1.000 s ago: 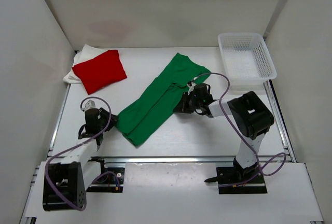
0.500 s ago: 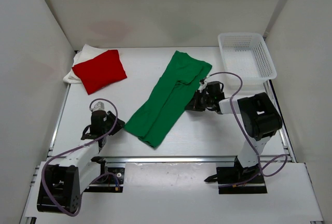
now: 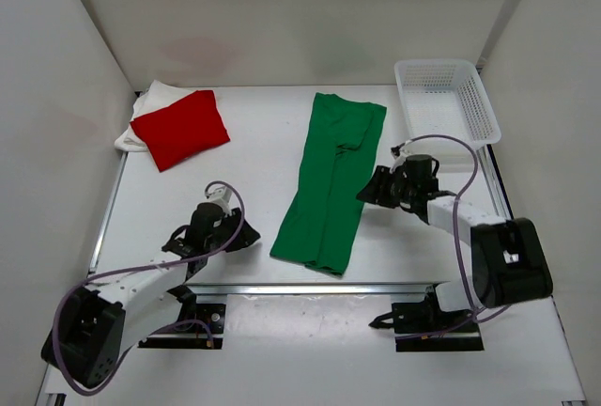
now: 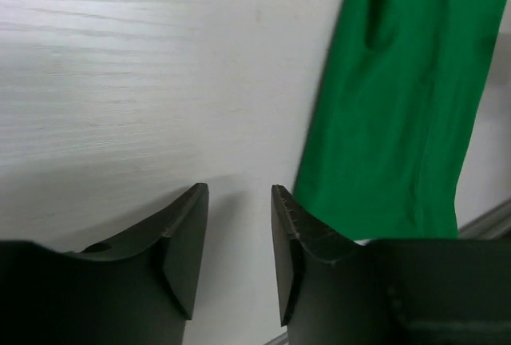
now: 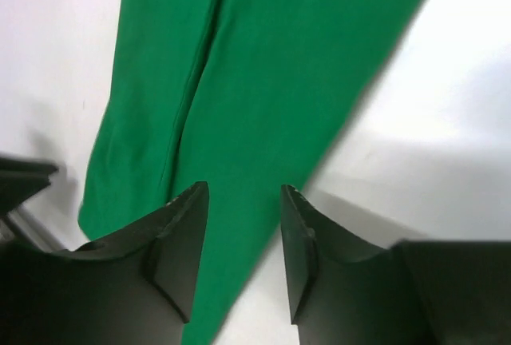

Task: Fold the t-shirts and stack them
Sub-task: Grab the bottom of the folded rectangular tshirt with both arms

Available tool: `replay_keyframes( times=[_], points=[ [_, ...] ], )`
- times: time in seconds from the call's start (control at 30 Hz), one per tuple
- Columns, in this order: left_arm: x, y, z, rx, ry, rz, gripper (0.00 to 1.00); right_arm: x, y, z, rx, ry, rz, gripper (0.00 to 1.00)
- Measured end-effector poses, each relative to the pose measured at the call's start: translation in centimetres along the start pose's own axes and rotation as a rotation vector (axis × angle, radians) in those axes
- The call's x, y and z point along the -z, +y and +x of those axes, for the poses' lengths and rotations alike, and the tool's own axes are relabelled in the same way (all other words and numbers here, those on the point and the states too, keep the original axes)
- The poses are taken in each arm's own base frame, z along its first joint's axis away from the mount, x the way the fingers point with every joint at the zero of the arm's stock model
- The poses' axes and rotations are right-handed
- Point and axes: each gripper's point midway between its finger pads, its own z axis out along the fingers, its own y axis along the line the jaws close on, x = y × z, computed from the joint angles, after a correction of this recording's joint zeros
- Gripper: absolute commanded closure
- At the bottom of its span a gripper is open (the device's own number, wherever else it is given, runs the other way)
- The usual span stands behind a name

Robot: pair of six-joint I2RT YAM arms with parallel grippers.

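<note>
On the worktop (image 3: 254, 157) lie three shirts: one green shirt (image 3: 333, 180) in the middle, a long strip running far to near, and one red shirt (image 3: 180, 128) atop one white shirt (image 3: 150, 99) (far-left corner). Left claw (image 4: 238, 193) and right claw (image 5: 243, 193) flank the strip, both released and empty.

t-shirt (image 3: 331, 180) between left gripper (image 3: 252, 237) and right gripper (image 3: 367, 195), basket (image 3: 490, 115) far right.

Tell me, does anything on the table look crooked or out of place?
Slightly. The red shirt sits crooked on the white shirt in the far left corner, white cloth poking out unevenly beneath. The green shirt is a long, fairly neat strip.
</note>
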Motion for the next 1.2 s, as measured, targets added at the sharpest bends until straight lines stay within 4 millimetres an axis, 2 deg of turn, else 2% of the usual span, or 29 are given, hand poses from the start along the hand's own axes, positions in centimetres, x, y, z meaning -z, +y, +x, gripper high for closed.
replay_keyframes(
  times=[0.1,0.17,0.27,0.33,0.4,0.43,0.5,0.6,0.73,0.77,0.83,0.9,1.03,1.07,1.1,1.13,1.17,1.2],
  points=[
    [-0.7,-1.6,0.8,-0.043,0.058,0.044,0.47,1.0,1.0,3.3,0.032,0.027,-0.012,0.63],
    [-1.3,-2.3,1.4,-0.061,0.098,0.066,0.47,1.5,0.8,5.8,0.033,0.064,0.005,0.64],
    [-1.9,-3.4,2.3,-0.072,0.143,0.116,0.56,1.8,-0.2,8.7,0.014,0.121,0.042,0.67],
    [-2.1,-4.1,2.8,-0.083,0.160,0.142,0.62,1.8,-0.1,8.9,0.006,0.124,0.039,0.73],
    [-2.1,-4.8,3.5,-0.092,0.186,0.173,0.79,1.5,-0.1,9.0,0.000,0.125,0.039,0.84],
    [-2.1,-5.1,3.7,-0.089,0.192,0.186,0.83,1.3,-0.1,9.1,-0.008,0.130,0.035,0.87],
    [-2.0,-5.7,3.7,-0.087,0.191,0.210,0.91,1.0,0.0,9.2,-0.020,0.131,0.024,1.00],
    [-1.7,-5.8,3.2,-0.061,0.169,0.229,1.00,0.8,-0.3,9.1,-0.040,0.125,0.019,1.00],
    [-1.1,-4.9,2.3,-0.005,0.123,0.227,1.00,1.1,-0.9,8.7,-0.067,0.109,0.027,1.00],
    [-0.9,-4.7,2.1,0.012,0.112,0.228,1.00,1.2,-1.2,8.5,-0.073,0.103,0.033,1.00],
    [-0.6,-4.3,2.0,0.040,0.097,0.236,0.89,1.5,-1.7,8.3,-0.084,0.094,0.045,1.00],
    [-0.2,-3.8,2.5,0.072,0.093,0.241,0.83,1.7,-2.0,8.2,-0.091,0.090,0.054,1.00],
    [0.5,-2.7,4.4,0.117,0.119,0.235,0.55,2.0,-2.5,8.0,-0.089,0.084,0.065,1.00],
    [0.6,-2.5,4.7,0.123,0.121,0.233,0.48,2.1,-2.6,7.9,-0.089,0.080,0.068,0.91],
    [0.8,-2.7,4.6,0.134,0.120,0.242,0.46,2.2,-2.7,7.8,-0.092,0.079,0.071,0.83],
    [1.0,-2.9,4.3,0.132,0.106,0.254,0.44,2.3,-2.7,7.7,-0.092,0.075,0.072,0.68],
    [1.1,-3.1,4.0,0.132,0.093,0.262,0.43,2.4,-2.5,7.6,-0.093,0.073,0.064,0.60],
    [1.3,-3.3,3.7,0.131,0.081,0.268,0.43,2.5,-2.2,7.4,-0.079,0.066,0.053,0.57]
  ],
)
